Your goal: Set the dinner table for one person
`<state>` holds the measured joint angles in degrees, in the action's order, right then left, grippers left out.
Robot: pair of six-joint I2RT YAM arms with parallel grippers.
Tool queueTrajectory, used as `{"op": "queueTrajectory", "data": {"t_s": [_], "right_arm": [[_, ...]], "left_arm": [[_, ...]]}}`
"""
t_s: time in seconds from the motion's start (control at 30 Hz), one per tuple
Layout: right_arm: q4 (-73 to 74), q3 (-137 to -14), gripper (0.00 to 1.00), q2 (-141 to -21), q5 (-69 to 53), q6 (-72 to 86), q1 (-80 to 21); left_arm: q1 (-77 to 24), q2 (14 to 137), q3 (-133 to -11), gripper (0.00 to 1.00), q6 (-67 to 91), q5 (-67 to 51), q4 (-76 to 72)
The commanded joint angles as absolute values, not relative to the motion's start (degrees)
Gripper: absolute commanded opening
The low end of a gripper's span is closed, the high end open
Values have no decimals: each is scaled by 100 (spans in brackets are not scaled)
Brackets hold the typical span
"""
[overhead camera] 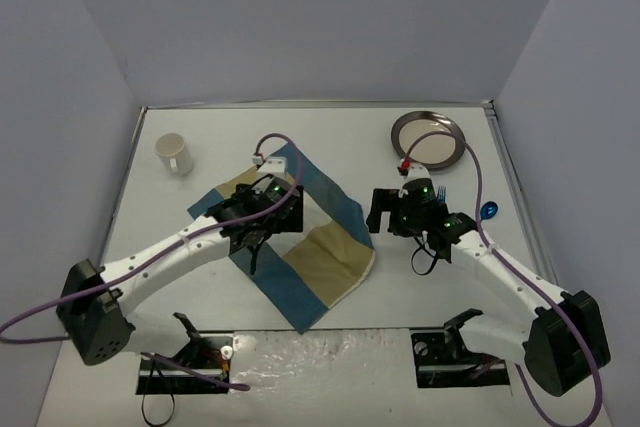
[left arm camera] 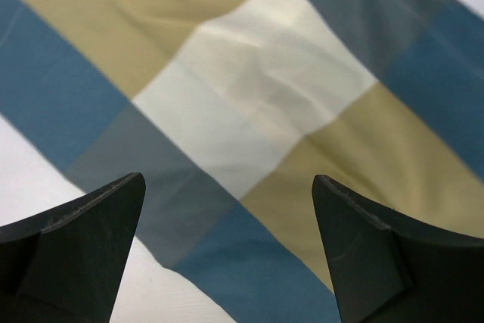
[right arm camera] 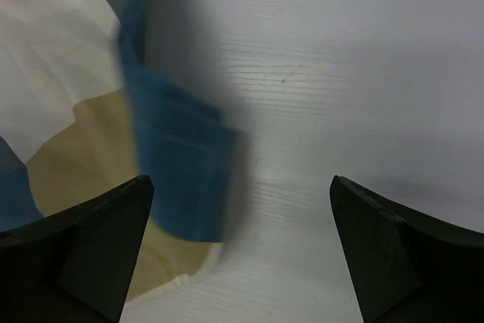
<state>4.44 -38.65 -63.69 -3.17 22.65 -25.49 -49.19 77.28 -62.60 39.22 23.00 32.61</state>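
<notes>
A mug (overhead camera: 173, 154) stands far left on the wide white tabletop (overhead camera: 165, 212) beneath me. My left claw (left arm camera: 228, 177) gapes empty above the mat (left arm camera: 249, 104). My right claw (right arm camera: 240, 178) gapes empty by the mat's edge, near a plate (overhead camera: 428, 140).

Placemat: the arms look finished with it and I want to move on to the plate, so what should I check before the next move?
1. Left gripper open, nothing between its fingers: ok.
2. Right gripper open and empty: ok.
3. Placemat lying flat: not ok, the right wrist view shows a folded edge doubled over on itself.
4. Placemat square to the dinner table: not ok, it lies diagonally.
5. Plate apart from the placemat, at the far right: ok.
6. Cutlery ready: cannot tell; only a blue fork and spoon show beside the right arm.
</notes>
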Motion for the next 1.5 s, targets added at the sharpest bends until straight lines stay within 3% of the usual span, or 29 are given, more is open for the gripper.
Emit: {"op": "queueTrajectory", "data": {"t_s": [0.0,0.33,0.6,1.0,1.23,1.37,1.47], "right_arm": [[-288,-4018,100,-6671,-130,2213,-2910],[-479,-4642,100,-7690,412,1908,-3157],[-614,-5581,95,-8840,639,1334,-3199],[-993,-7920,84,-11274,63,-202,-3252],[-1178,-8377,78,-12071,-226,-377,-3270],[-1173,-8391,72,-12328,-257,-490,-3278],[-1178,-8385,57,-12461,-232,-485,-3271]], "left_arm": [[-4312,6813,-5418,89,4394,2566,2908],[-3080,6875,-4160,86,4709,2080,1784],[-2448,7849,-4452,77,4510,1884,1556],[-1997,8441,-4534,72,4500,1760,1355],[-1851,8731,-4532,71,4477,1702,1336],[-1754,8820,-4467,70,4566,1600,1327],[-1663,8944,-4526,68,4595,1523,1424]]}}
